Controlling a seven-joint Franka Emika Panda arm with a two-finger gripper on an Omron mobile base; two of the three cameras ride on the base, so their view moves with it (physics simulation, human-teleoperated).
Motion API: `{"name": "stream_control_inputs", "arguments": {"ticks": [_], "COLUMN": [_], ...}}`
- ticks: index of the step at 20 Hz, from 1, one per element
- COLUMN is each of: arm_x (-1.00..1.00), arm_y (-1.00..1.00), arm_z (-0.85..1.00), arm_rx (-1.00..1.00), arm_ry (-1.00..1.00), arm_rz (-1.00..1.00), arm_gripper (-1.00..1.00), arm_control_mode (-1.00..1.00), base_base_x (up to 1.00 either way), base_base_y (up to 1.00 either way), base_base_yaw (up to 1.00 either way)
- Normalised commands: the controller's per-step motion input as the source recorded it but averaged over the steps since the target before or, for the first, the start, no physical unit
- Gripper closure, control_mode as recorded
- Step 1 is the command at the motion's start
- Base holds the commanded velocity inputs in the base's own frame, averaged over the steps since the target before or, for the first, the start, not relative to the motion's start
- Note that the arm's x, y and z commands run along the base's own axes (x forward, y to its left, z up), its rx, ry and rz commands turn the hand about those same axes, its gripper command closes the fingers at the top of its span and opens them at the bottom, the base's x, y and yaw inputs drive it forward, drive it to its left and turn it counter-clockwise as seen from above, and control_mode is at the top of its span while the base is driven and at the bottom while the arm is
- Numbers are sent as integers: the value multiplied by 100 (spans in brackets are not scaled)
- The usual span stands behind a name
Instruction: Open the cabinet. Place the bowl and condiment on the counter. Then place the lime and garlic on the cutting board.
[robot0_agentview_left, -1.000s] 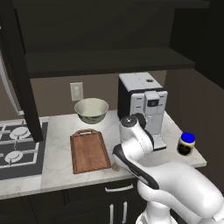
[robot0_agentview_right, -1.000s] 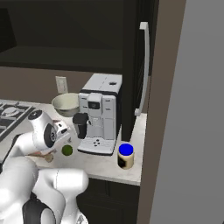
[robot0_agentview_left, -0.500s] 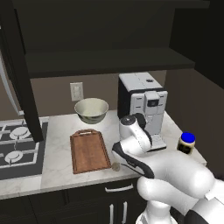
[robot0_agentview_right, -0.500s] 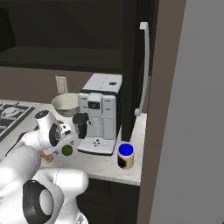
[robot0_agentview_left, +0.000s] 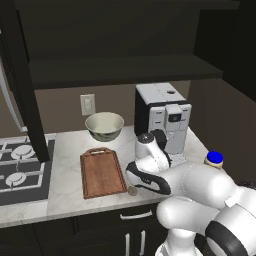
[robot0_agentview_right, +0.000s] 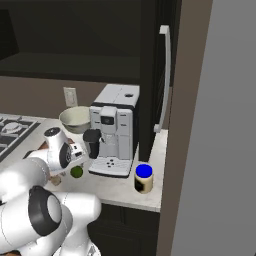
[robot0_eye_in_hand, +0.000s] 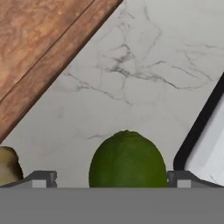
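Fingers (robot0_eye_in_hand: 43, 178) spread wide, straddling the lime (robot0_eye_in_hand: 127, 160) on the tabletop (robot0_eye_in_hand: 144, 83) just beside the cutting board (robot0_eye_in_hand: 39, 48); it looks firm, round, smooth, likely to roll, so pinch across its widest middle

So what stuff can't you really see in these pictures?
- Lime: in the hand view its bottom is hidden by the gripper.
- Garlic: cut off at the hand view's left edge.
- Fingertips: barely poke up, so whether they touch the lime is unclear.
- Cutting board: hand view catches a corner.
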Motion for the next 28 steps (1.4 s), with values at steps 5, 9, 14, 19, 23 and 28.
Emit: {"name": "stream_control_inputs", "arguments": {"ticks": [5, 9, 14, 19, 23, 28], "arm_x": [0, 0, -5, -28, -8, -8], "arm_y": [-24, -33, -45, -50, -29, -5], "arm_z": [-43, -45, -26, -14, -26, -51], "arm_rx": [9, 8, 5, 0, 0, 0], "arm_ry": [-1, -2, -5, -6, -2, -3], "arm_rz": [0, 0, -1, -8, -10, -3], "arm_gripper": [-100, -100, -100, -100, -100, -100], "arm_control_mode": [-100, -100, -100, -100, -100, -100], "base_base_x": [0, 0, 0, 0, 0, 0], "base_base_y": [0, 0, 0, 0, 0, 0], "base_base_yaw": [0, 0, 0, 0, 0, 0]}}
